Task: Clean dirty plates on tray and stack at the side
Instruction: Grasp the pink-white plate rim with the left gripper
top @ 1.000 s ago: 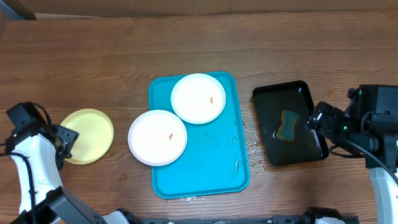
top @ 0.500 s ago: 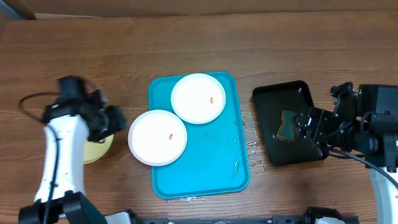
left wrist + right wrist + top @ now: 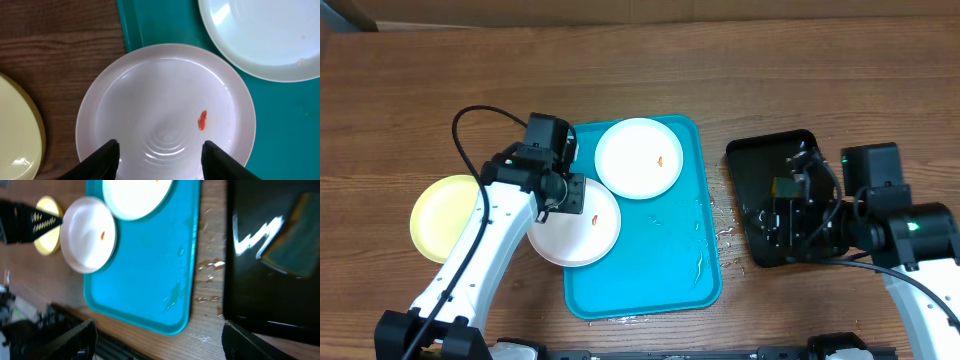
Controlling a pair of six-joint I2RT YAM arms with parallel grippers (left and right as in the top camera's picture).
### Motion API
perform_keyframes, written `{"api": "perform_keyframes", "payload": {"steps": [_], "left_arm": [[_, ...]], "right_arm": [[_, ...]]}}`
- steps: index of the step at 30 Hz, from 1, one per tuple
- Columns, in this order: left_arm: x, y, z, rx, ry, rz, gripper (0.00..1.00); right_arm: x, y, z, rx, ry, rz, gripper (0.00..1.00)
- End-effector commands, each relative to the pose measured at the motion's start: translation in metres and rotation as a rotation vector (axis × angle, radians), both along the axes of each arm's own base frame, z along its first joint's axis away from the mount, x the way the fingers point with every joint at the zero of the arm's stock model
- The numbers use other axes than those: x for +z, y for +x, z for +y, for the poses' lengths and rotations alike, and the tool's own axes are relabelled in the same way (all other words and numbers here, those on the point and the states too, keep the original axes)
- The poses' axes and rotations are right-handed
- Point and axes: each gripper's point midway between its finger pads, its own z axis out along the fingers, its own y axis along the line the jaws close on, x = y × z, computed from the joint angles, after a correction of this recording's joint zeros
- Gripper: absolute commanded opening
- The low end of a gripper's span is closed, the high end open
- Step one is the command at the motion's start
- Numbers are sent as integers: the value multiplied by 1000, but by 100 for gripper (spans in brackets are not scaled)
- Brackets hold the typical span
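Both your sets of jaws are spread; pressing the plate (image 3: pixel 165 90) overhanging the tray (image 3: pixel 650 250) at centre left could tip it off.

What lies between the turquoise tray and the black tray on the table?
Only scattered water droplets on the wooden table, between the turquoise tray and the black tray; the overhead view shows it.

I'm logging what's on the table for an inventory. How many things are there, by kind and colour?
White plates: 2
Yellow plate: 1
Blue tray: 1
Black tray: 1
Sponge: 1
Total: 6
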Motion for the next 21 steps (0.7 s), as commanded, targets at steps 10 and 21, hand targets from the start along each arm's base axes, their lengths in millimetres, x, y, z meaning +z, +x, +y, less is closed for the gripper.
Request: {"api": "perform_keyframes", "payload": {"steps": [10,21], "left_arm": [[-2,-31,63,382,192,75,59],[-51,-53,81,387,222,223,51]], "right_arm": [[-17,2,7,36,-4,72,81],[-21,5,8,36,-6,84,79]]}}
